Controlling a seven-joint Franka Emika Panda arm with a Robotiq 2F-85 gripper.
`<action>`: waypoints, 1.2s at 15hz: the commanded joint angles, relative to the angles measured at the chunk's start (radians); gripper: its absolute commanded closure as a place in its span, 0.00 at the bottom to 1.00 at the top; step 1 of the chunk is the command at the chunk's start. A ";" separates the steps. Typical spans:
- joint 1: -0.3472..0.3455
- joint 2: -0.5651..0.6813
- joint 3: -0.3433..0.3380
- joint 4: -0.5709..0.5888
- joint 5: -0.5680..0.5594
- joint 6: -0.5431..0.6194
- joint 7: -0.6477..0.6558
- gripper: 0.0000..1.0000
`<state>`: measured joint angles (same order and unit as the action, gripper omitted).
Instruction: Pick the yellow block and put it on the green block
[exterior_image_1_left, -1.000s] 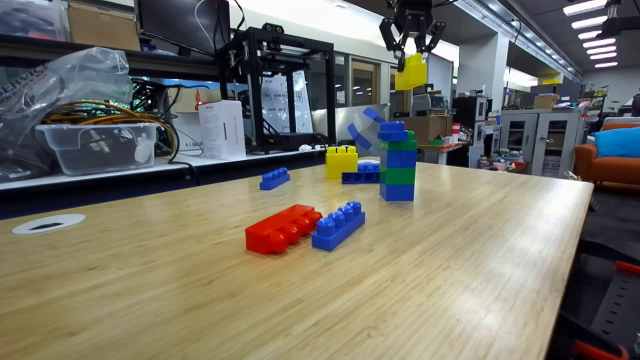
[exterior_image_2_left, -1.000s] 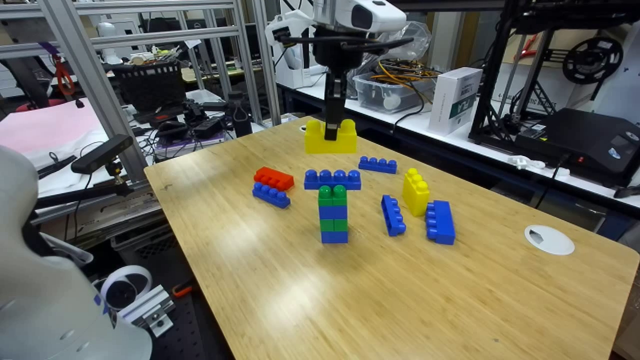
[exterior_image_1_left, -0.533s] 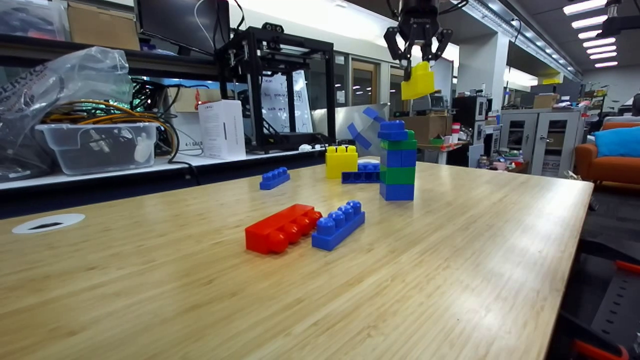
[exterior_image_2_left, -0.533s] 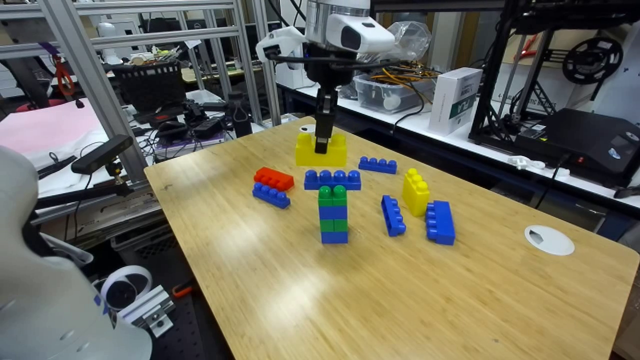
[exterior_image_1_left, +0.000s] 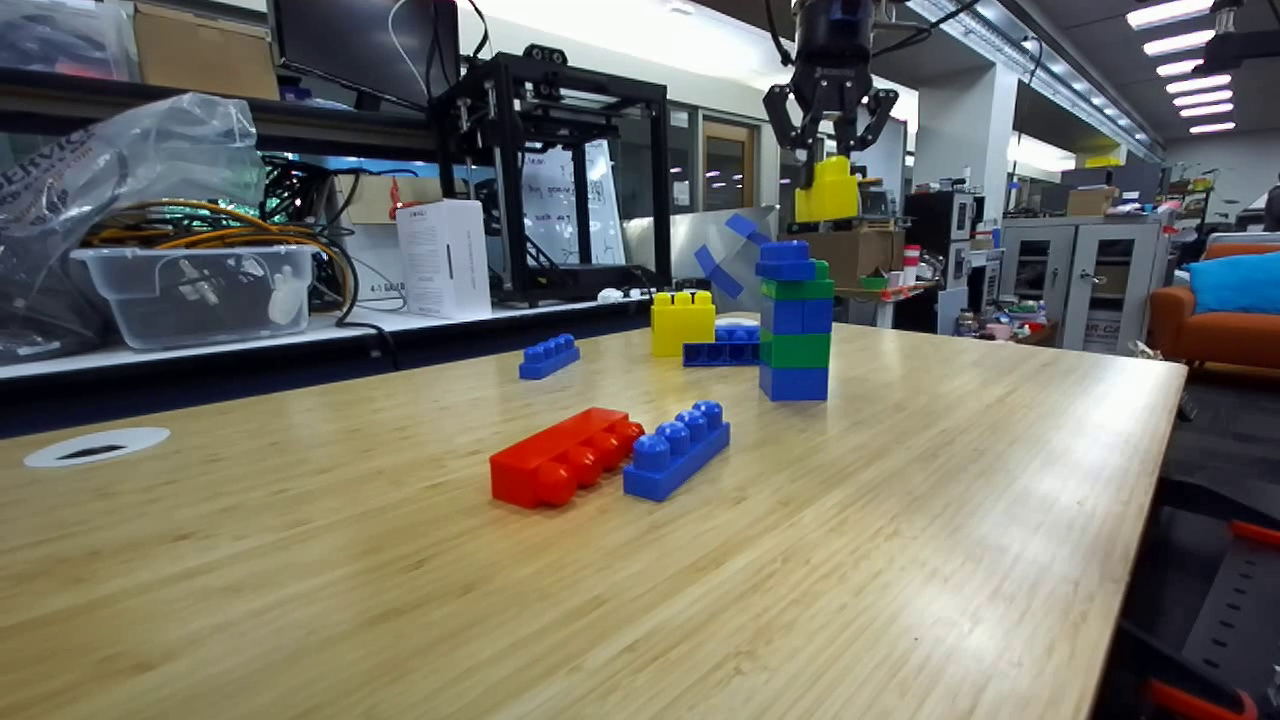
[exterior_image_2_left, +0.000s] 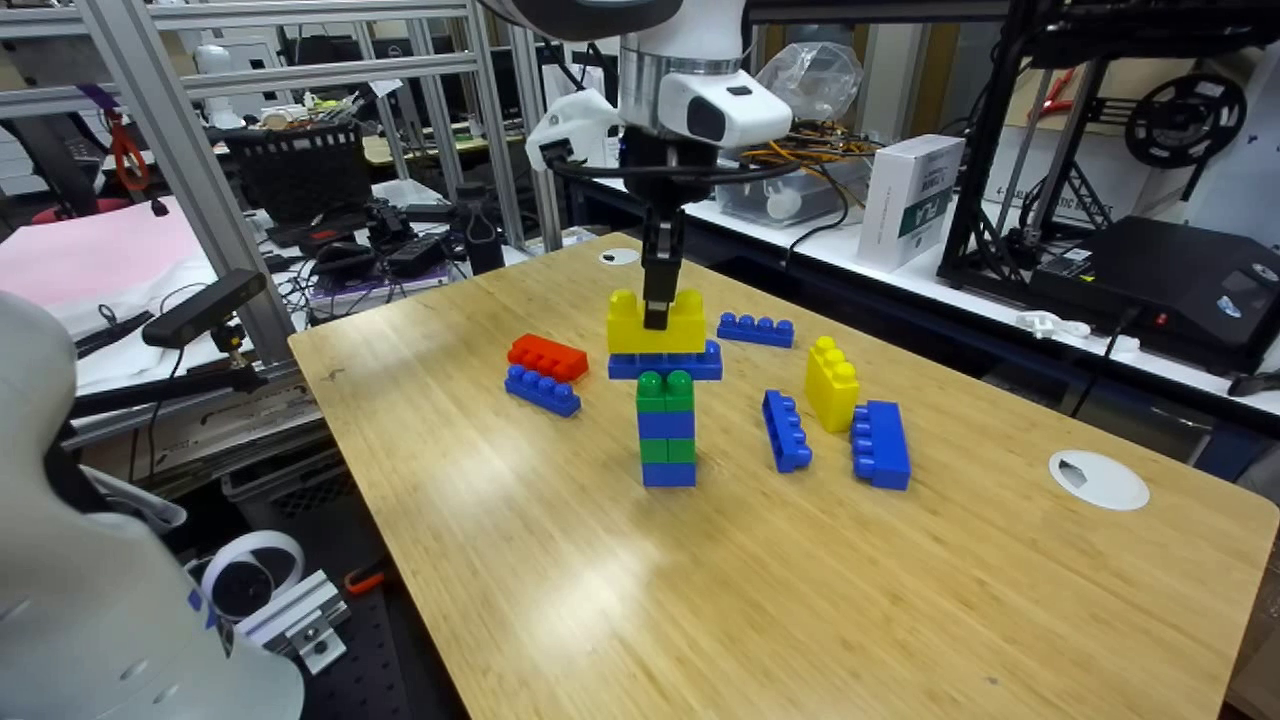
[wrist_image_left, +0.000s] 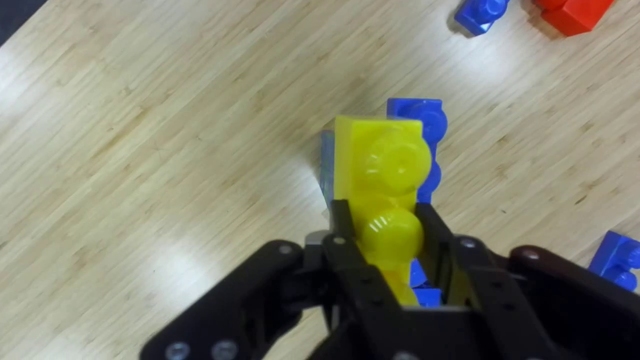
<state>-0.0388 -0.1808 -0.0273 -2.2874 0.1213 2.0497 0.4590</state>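
The yellow block (exterior_image_1_left: 832, 200) is held level in the air above a stack of bricks. My gripper (exterior_image_1_left: 828, 165) is shut on it across its middle, studs up; this shows in both exterior views and in the wrist view. The stack has two green layers between blue ones. The upper green block (exterior_image_2_left: 651, 403) shows two studs on one side; a long blue brick (exterior_image_2_left: 630, 368) sits across its other part. The lower green layer (exterior_image_2_left: 667, 450) is between blue bricks. In the wrist view, the yellow block (wrist_image_left: 395, 165) hides most of the stack below.
A taller yellow brick (exterior_image_2_left: 832, 385) stands near two blue bricks, one (exterior_image_2_left: 787, 430) and another (exterior_image_2_left: 881, 445). A red brick (exterior_image_2_left: 548, 357) lies beside a blue brick (exterior_image_2_left: 541, 390). A separate blue brick (exterior_image_2_left: 755, 330) lies toward the table's far edge.
My gripper has lowered with the yellow block toward the top of the stack, shifting slightly sideways. The block was tilted half a second ago and is now about level. The stack has not moved.
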 joint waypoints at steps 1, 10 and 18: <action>-0.007 0.009 0.007 -0.020 0.007 0.060 -0.022 0.90; 0.001 0.030 0.011 -0.049 0.014 0.130 -0.034 0.90; 0.003 0.036 0.014 -0.067 0.013 0.174 -0.047 0.90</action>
<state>-0.0312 -0.1406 -0.0156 -2.3394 0.1223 2.1904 0.4445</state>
